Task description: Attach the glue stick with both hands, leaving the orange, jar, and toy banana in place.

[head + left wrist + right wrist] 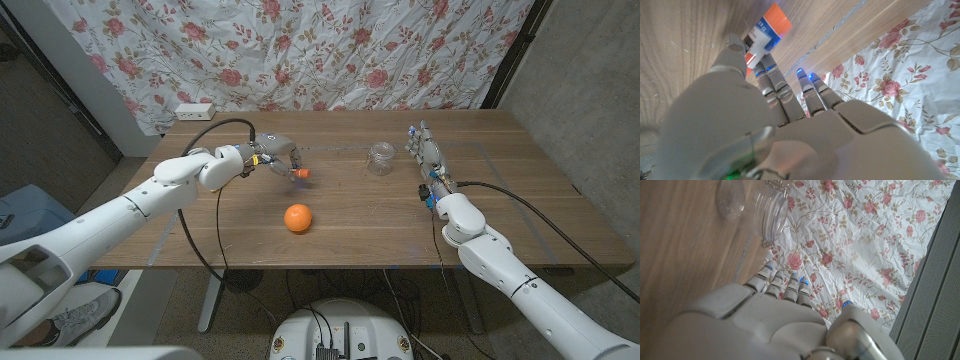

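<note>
One glue stick (301,174) is in play — orange-capped, white-labelled — pinched in the fingers of the left hand (279,155) just above the wooden table (520,210). From the left wrist view the stick (766,33) juts out past the fingers (774,80), its lower part covered by them, so its full length cannot be made out. One orange (297,218) sits nearer the robot than the glue stick, well apart from it. One clear jar (380,158) stands to the robot's right of the glue stick, at about the same depth; its glass is faint against the wood. The right hand (427,150) stands on edge beyond the jar from the glue stick, fingers straight and together, holding nothing, near the jar but apart from it. Behind the table hangs a floral cloth (330,50) — white with red roses — and one white power strip (194,110) lies at the table's far edge, on the left.
</note>
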Available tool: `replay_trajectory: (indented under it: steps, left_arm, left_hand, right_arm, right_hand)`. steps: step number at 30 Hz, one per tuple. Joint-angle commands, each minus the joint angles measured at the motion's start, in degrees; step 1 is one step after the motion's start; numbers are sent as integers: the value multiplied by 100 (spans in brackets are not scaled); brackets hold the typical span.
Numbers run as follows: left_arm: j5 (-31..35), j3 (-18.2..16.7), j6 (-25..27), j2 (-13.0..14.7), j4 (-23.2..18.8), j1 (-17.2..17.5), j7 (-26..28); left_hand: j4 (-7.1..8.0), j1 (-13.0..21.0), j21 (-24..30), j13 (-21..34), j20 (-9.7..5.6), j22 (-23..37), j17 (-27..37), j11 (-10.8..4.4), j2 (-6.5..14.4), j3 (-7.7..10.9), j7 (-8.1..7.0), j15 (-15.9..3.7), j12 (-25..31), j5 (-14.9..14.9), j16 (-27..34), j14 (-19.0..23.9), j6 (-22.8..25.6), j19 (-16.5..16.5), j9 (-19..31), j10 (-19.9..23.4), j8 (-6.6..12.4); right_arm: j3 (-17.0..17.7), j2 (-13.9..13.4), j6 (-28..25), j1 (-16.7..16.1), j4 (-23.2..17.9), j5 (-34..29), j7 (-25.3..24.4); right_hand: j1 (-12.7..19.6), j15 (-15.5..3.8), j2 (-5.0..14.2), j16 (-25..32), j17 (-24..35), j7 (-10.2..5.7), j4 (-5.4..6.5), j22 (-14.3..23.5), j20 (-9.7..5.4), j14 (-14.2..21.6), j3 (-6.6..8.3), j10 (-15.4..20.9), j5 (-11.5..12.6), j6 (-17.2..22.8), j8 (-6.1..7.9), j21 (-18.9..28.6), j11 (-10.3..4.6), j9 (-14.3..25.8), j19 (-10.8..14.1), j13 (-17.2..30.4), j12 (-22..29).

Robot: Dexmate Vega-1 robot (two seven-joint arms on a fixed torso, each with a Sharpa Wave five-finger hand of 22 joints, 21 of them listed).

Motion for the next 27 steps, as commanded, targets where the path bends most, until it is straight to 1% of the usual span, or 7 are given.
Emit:
replay_trajectory:
  steps: [1,3,6,10,21,23,27]
  left_arm:
    - [221,38,349,8,-145,108,-180]
    - [205,40,419,-6,-168,122,-247]
    - [257,59,512,-18,-210,152,-265]
    - [372,109,622,-23,-282,171,-338]
    - [447,144,813,-29,-372,243,-445]
    - [485,163,824,-17,-376,232,-482]
    - [561,188,895,-17,-387,226,-532]
  left_hand:
    - [29,164,2,31,-296,23,14,-19,260,-8,-158,-888,31,49,18,-39,111,-40,61,-36,34]
    - [35,143,5,31,-301,24,14,-18,253,-18,-162,-875,31,47,18,-43,96,-41,67,-49,35]
    - [43,120,2,31,-284,24,14,-18,253,-27,-168,-874,31,46,18,-54,85,-59,75,-67,42]
    - [47,99,1,31,-278,24,12,-17,252,-36,-176,-872,31,45,15,-69,45,-77,81,-88,36]
    - [49,65,-6,32,-284,24,9,-18,252,-47,-200,-867,34,46,10,-107,3,-126,98,-128,45]
    - [50,55,-6,32,-282,23,8,-18,253,-51,-227,-864,35,46,10,-114,-18,-135,102,-136,43]
    - [52,34,-13,32,-283,23,7,-18,252,-58,-229,-858,36,46,8,-132,-31,-175,109,-156,51]
  right_arm:
    - [-50,71,141,111,250,130,157]
    - [-55,81,162,130,296,173,211]
    - [-62,103,224,143,364,193,244]
    - [-53,115,253,136,409,245,270]
    - [-27,69,201,49,356,318,244]
    - [-22,70,205,27,337,314,216]
    - [-22,62,199,-2,310,330,214]
  right_hand:
    - [-18,22,88,6,8,26,20,18,7,44,29,0,10,40,27,-4,1,19,42,12,33]
    - [-23,19,85,7,8,26,20,18,8,47,31,-1,11,40,28,0,4,19,53,12,34]
    - [-34,75,79,11,9,40,21,18,4,60,34,8,12,43,32,11,23,18,86,12,41]
    - [-43,73,73,11,10,45,21,17,-3,61,36,18,12,42,33,13,27,18,95,12,46]
    - [-61,40,69,17,12,53,21,17,-25,78,44,35,14,56,41,14,39,18,107,11,55]
    - [-64,29,71,16,12,56,22,16,-32,77,49,39,15,58,43,14,45,18,110,11,57]
    - [-67,31,75,18,12,58,21,16,-33,86,56,50,17,62,45,13,51,18,114,11,61]
